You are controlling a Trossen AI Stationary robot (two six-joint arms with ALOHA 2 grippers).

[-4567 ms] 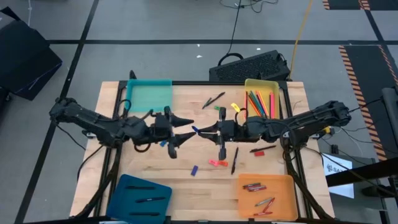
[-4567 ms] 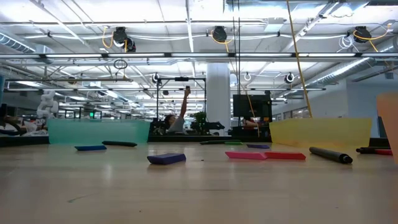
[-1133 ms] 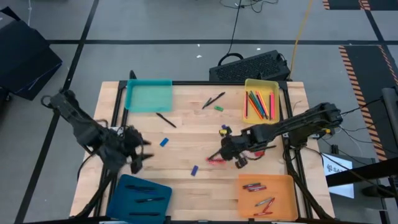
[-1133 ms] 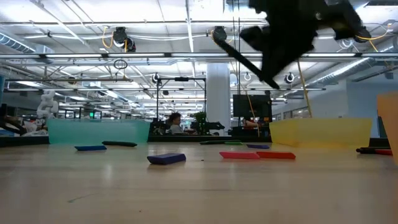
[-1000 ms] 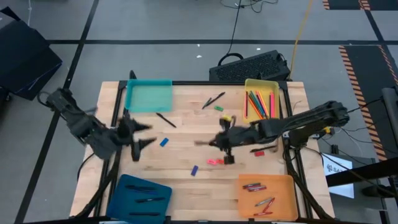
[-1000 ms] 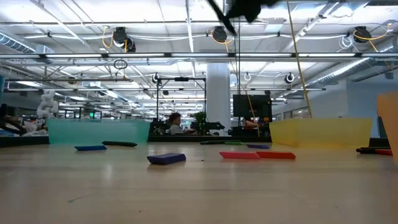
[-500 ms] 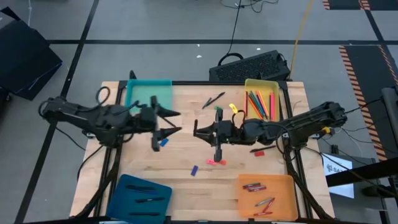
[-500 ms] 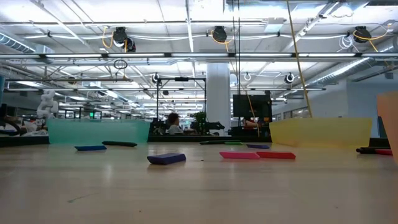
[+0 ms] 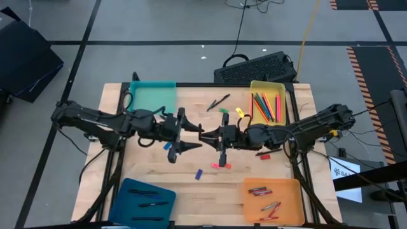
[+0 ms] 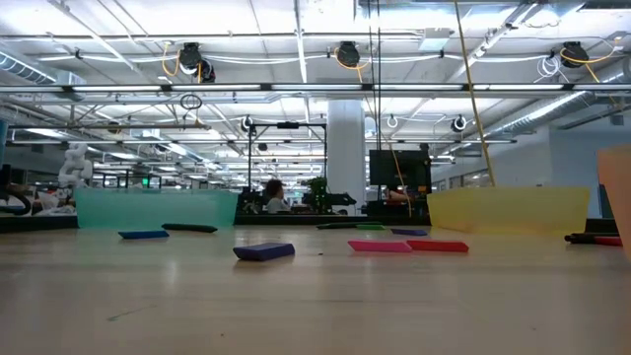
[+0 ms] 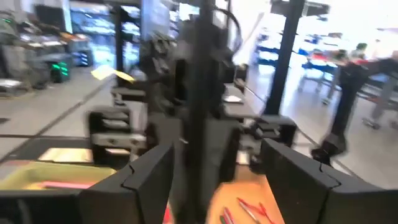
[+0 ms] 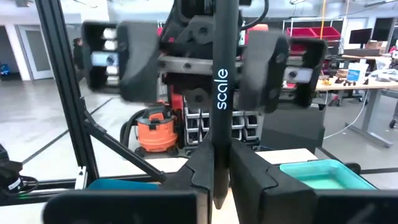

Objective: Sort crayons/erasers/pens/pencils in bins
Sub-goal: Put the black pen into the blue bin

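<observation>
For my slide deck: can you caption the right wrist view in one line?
Right claw grips a black pen marked "scale", presenting it to the open left claw facing it.

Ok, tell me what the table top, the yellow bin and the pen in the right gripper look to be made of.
Table top: looks like pale wood, matt, with visible plank lines. Yellow bin: probably thin plastic, since its wall looks translucent in the low view. Pen: likely smooth black plastic with white printed lettering, held between the right gripper's fingers; I can't be sure of it.
</observation>
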